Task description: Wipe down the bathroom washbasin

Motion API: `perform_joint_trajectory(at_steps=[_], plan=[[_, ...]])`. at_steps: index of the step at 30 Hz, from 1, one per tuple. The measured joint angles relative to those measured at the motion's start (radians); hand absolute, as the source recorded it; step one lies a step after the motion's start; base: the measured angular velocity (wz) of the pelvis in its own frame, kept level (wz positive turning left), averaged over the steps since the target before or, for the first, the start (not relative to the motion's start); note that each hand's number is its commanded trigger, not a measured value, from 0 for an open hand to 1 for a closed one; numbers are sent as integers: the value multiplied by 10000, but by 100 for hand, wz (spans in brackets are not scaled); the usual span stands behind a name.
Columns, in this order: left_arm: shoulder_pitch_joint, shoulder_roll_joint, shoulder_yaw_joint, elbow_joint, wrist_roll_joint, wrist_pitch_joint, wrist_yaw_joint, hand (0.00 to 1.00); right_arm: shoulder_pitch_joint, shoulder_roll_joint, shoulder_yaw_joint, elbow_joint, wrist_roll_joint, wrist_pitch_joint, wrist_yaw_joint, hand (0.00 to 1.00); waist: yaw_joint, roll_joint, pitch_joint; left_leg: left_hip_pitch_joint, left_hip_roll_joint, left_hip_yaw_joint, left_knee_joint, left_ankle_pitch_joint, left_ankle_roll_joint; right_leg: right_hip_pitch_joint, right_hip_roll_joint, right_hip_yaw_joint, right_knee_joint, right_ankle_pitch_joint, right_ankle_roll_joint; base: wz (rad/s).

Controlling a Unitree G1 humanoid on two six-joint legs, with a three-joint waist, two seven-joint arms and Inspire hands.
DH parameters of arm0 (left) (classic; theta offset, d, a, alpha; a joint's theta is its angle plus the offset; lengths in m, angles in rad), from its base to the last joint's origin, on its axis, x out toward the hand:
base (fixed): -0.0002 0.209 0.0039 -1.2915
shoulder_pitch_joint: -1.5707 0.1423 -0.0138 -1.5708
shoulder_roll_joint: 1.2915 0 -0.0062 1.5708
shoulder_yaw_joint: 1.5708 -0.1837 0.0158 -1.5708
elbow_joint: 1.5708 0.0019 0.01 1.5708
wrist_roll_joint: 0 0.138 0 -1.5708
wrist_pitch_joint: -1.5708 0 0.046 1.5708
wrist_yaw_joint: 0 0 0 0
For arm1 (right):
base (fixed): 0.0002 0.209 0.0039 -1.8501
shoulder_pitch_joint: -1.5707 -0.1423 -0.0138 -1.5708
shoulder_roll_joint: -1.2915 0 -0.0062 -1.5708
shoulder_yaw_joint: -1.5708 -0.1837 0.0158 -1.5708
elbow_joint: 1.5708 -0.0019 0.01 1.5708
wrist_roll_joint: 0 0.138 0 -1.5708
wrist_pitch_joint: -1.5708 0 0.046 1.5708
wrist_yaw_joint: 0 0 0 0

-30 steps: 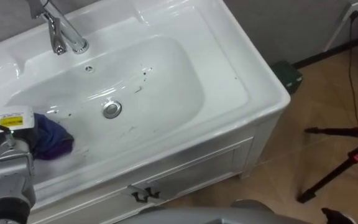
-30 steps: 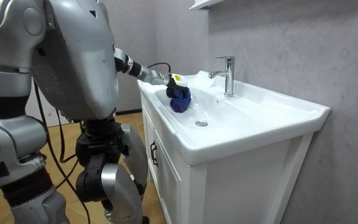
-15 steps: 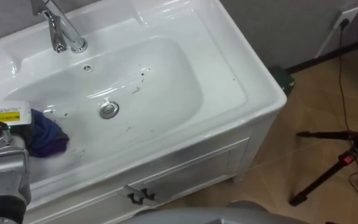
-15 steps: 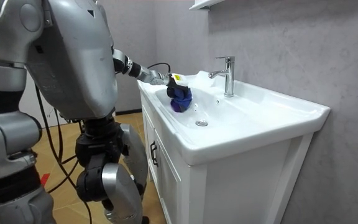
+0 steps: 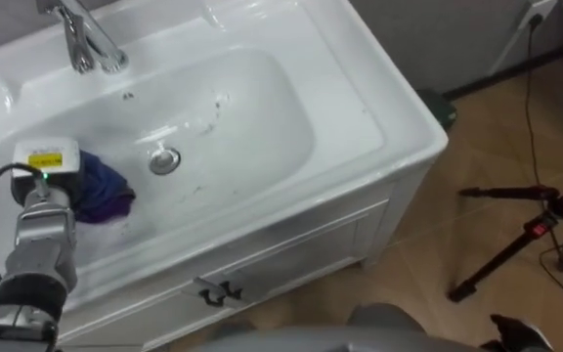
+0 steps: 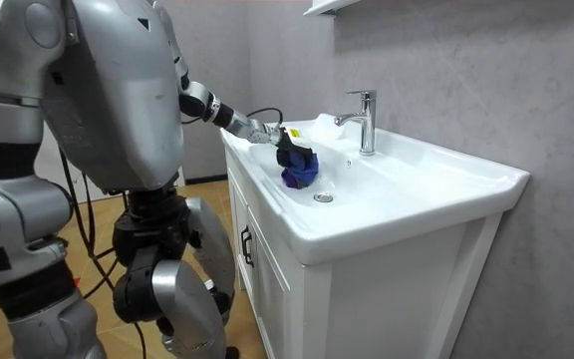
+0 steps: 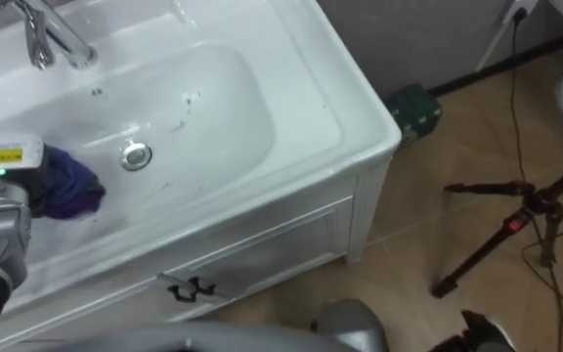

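The white basin (image 5: 262, 127) lies below me, with a chrome tap (image 5: 81, 39) at its back and a drain (image 5: 164, 159) in the middle. A bunched blue-purple cloth (image 5: 104, 191) rests on the basin's left slope, just left of the drain. My left hand (image 5: 45, 191) reaches in from the lower left and sits on the cloth's left side. In the room view the left hand (image 6: 283, 146) has its dark fingers curled into the top of the cloth (image 6: 299, 172). Small dark specks (image 5: 218, 103) mark the basin floor behind the drain.
The robot stands at the front of the white vanity cabinet (image 5: 291, 254), which has a dark door handle (image 5: 218, 290). A black tripod (image 5: 526, 235) stands on the wooden floor to the right. A green box (image 5: 440, 106) sits by the wall beside the cabinet.
My left hand has slid the cloth to the right across the basin, closer to the drain. The eye view has shifted a little as well.
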Motion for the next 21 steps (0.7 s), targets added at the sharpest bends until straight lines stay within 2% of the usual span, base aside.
perform_joint_trajectory(at_steps=[2,5,7,10,11,15,17,20,21], plan=[[-784,-105,9,705,-740,66,297,100,-238,106,0,225,158,19,-208,0,29,-82,46,-454,72,5,369,-2,30,-453,-1,134,346,-3,1,0],[-1526,-109,23,1516,-1206,124,503,100,-226,275,37,314,815,54,-346,0,4,-163,63,-854,222,183,810,-9,45,-794,5,164,620,-7,-4,-4],[-1868,-85,26,1765,-1554,179,609,100,-182,276,425,322,1161,195,-390,0,28,-243,80,-1153,348,415,1036,-17,66,-1122,-2,254,862,-18,2,-9],[-2651,36,112,2188,-2047,317,823,100,-102,304,711,546,1176,220,-380,0,21,-442,52,-1877,469,514,1514,7,129,-1890,-38,306,1349,-18,-14,-5],[-2877,117,183,2305,-2210,321,954,100,-103,316,738,710,1177,224,-379,0,-5,-582,96,-2091,533,514,1721,7,130,-2069,-26,318,1508,-12,-26,-5],[-3323,236,291,2598,-2493,451,1618,100,179,314,767,1008,1364,380,-386,0,-83,-990,141,-2449,795,560,2162,-4,145,-2359,118,320,1694,-62,-21,-6],[-3502,406,253,2718,-2812,532,1932,100,260,295,846,1212,1494,482,-394,0,-216,-1173,150,-2647,911,556,2278,-5,143,-2488,201,306,1710,55,-34,-4],[-3706,404,250,2777,-2912,564,2157,100,421,274,993,1488,1508,447,-387,0,-241,-1325,168,-2894,983,517,2382,-28,156,-2703,233,294,1725,193,-18,-4],[-3791,402,250,2769,-2956,532,2236,100,414,277,1068,1495,1514,443,-380,0,-247,-1329,175,-3026,1028,556,2349,-132,221,-2841,236,288,1762,244,3,0]])
